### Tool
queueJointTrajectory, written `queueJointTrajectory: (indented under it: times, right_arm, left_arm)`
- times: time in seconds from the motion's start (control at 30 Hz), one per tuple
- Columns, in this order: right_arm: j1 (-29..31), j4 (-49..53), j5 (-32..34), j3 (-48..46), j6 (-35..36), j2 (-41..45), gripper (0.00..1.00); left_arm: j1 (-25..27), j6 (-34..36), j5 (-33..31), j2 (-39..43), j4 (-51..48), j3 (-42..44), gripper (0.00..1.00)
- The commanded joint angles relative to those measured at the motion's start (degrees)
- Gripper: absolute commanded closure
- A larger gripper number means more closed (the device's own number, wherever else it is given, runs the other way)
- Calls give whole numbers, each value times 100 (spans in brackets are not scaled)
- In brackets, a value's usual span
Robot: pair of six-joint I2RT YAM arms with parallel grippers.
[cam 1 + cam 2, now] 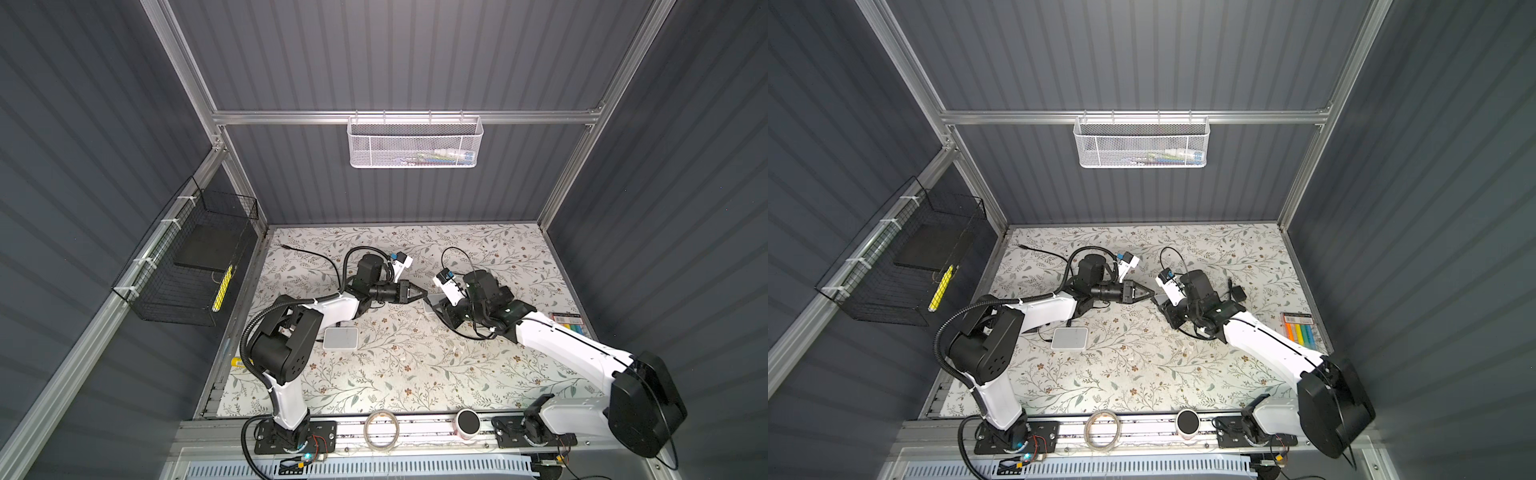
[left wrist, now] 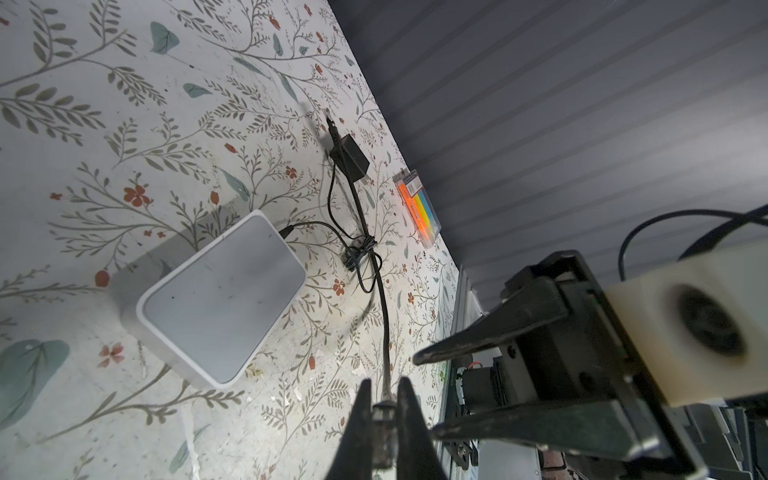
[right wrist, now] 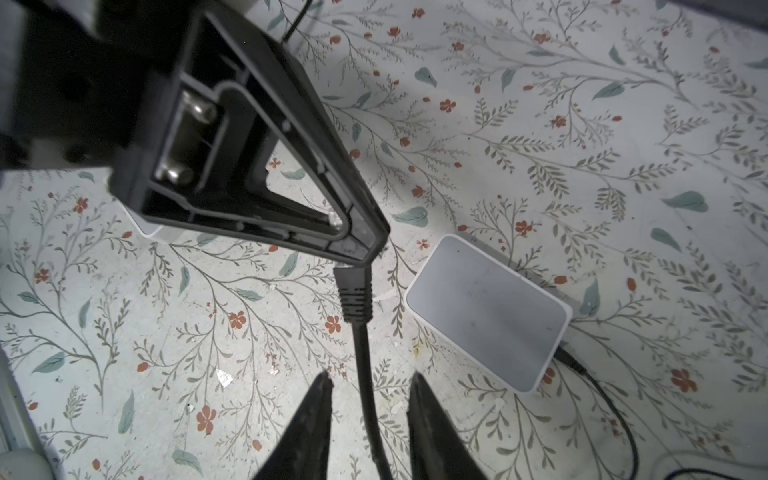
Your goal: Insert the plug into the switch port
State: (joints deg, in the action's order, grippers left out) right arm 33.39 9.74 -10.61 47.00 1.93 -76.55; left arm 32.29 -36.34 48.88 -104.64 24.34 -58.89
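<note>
My left gripper (image 2: pixel 384 384) is shut on the clear plug (image 2: pixel 382 419) of a black cable (image 2: pixel 385 324). In both top views it (image 1: pixel 424 294) points right over the middle of the table. From the right wrist, the plug's black boot (image 3: pixel 355 299) hangs from the left fingertips. My right gripper (image 3: pixel 370 380) is open, and the cable runs between its fingers untouched. The switch (image 2: pixel 224 299), a flat white box (image 3: pixel 486 311), lies on the table just beside both grippers, half hidden in a top view (image 1: pixel 432 300). Its ports do not show.
A second white box (image 1: pixel 341 337) lies by the left arm. A black power adapter (image 2: pixel 349 160) with thin tangled wire sits to the right of the switch. A highlighter pack (image 1: pixel 1298 330) lies at the right wall. A tape roll (image 1: pixel 381 428) and a small can (image 1: pixel 468 422) sit on the front rail.
</note>
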Motion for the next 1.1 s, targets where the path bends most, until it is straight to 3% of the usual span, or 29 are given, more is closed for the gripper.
queueJointTrajectory:
  times: [0.0,0.43,0.8,0.97,1.07]
  right_arm:
    - [63,-97,304,70,-2,-220,65]
    - [304,-424,331,432,-88,-707,69]
    - [318,-342,317,429,-149,-735,99]
    - [80,31,675,420,-384,-685,100]
    - [-246,218,796,438,-543,-725,100]
  left_arm:
    - [40,-85,31,-14,-98,-96,100]
    - [53,101,165,-41,-355,-87,100]
    - [46,65,136,-22,-334,-138,99]
    - [-41,492,-507,573,-997,-242,58]
    - [-224,681,-824,870,-1326,-293,51]
